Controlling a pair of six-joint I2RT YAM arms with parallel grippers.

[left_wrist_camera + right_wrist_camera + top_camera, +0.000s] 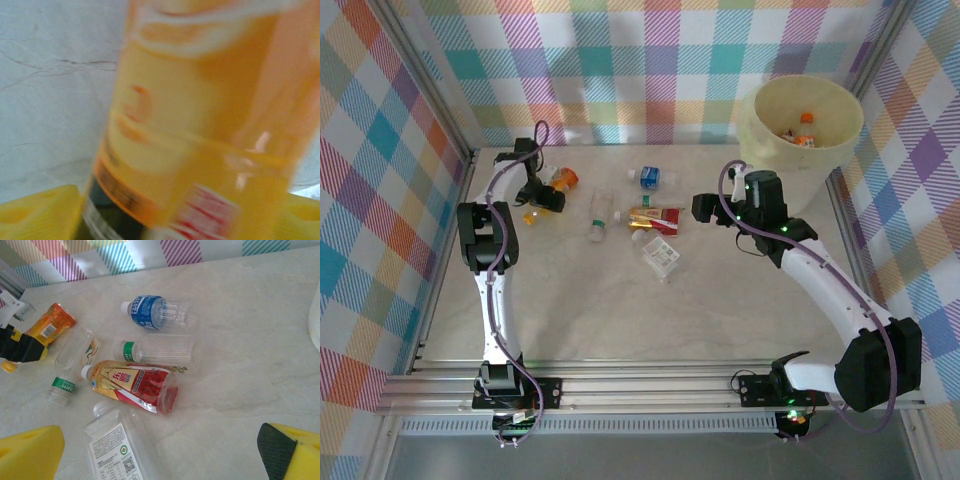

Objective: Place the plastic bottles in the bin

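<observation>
An orange plastic bottle (200, 115) lies between the yellow fingers (35, 212) of my left gripper (185, 220) and fills the gap. The blur hides whether the pads press on it. From above, that bottle (565, 178) and left gripper (548, 192) sit at the table's far left. My right gripper (705, 208) hangs open over mid-table, nothing between its fingers (30, 452). Below it lie a red-labelled bottle (132, 385), a blue-labelled one (150, 312) and a clear white-labelled one (117, 445). The cream bin (765, 100) stands at the far right with bottles inside.
Two more clear bottles lie in the cluster, each with a green neck band (160, 350). The orange bottle's yellow cap end lies near the left arm. Checked walls close in the table on three sides.
</observation>
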